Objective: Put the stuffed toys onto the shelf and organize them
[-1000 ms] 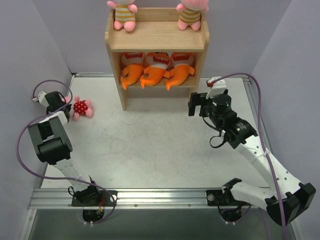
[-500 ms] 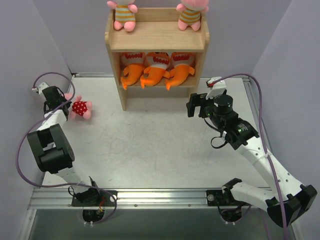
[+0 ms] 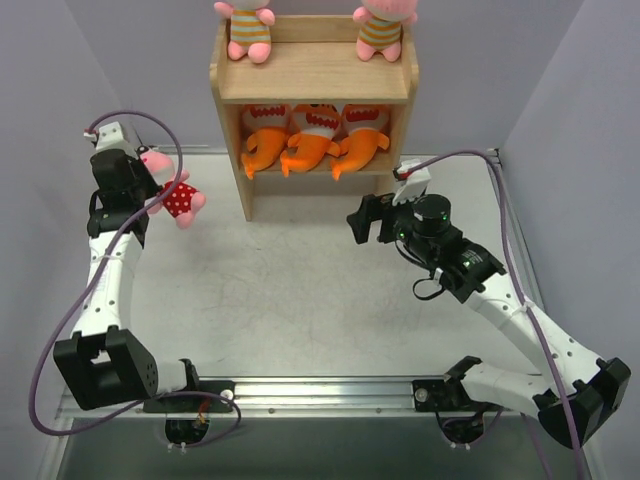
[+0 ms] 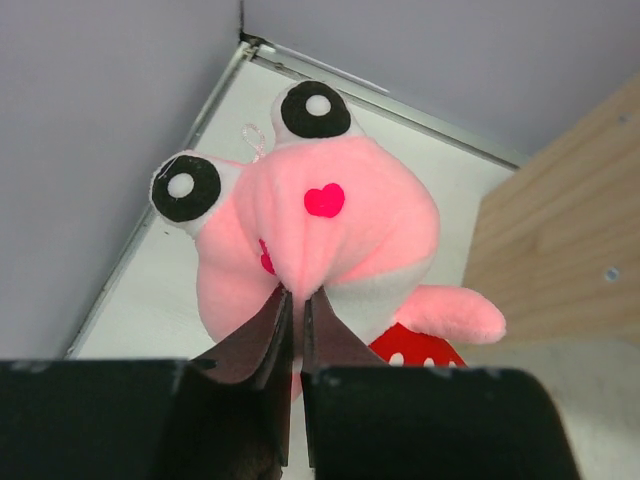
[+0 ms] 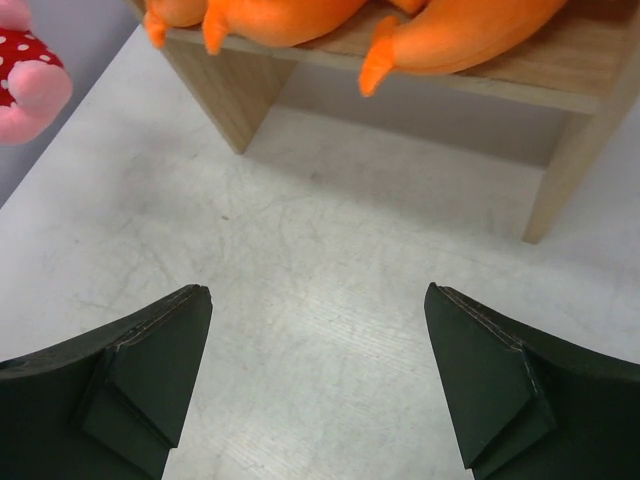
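Observation:
My left gripper (image 4: 294, 296) is shut on the head of the pink polka-dot doll (image 4: 330, 220), pinching its plush, and holds it in the air left of the shelf (image 3: 312, 70); from above, the doll (image 3: 178, 198) hangs beside the left gripper (image 3: 148, 190). Two striped pink dolls (image 3: 248, 28) (image 3: 382, 30) sit on the shelf's top. Three orange fish toys (image 3: 312, 135) lie side by side on the middle tier. My right gripper (image 5: 317, 300) is open over bare table in front of the shelf, nothing between its fingers; from above, the right gripper (image 3: 366, 222) is below the shelf's right side.
Grey walls close in on the left, the back and the right. The shelf's wooden side panel (image 4: 560, 230) stands just right of the held doll. A purple cable (image 3: 505, 190) loops off the right arm near the table's right edge.
My left arm has lifted the polka-dot doll off the table and carried it up and towards the shelf. My right gripper has shifted left and a little forward.

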`<act>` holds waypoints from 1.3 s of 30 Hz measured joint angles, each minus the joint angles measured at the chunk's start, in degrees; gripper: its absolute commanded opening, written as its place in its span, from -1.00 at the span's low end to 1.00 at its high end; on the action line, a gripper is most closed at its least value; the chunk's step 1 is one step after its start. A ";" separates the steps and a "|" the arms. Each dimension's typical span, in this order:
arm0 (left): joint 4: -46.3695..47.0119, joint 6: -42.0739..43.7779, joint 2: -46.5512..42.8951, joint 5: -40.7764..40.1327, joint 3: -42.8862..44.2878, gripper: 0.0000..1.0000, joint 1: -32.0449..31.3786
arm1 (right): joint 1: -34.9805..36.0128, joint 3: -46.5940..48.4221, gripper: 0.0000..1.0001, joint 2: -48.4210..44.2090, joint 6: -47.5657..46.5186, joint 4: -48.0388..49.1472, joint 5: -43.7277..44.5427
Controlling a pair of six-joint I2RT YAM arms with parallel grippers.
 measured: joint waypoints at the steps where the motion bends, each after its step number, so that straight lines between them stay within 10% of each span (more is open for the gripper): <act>1: -1.62 0.39 -1.66 0.70 -0.04 -0.95 -1.16 | 1.01 -0.57 0.82 0.28 0.39 0.81 -0.24; 16: -17.38 1.81 -25.29 4.04 -7.91 -0.95 -14.49 | 22.80 -0.09 0.66 15.12 4.09 10.80 4.35; 39: -18.40 -0.46 -24.90 -5.16 -10.43 -0.95 -27.65 | 28.57 14.40 0.52 32.74 4.33 18.47 2.67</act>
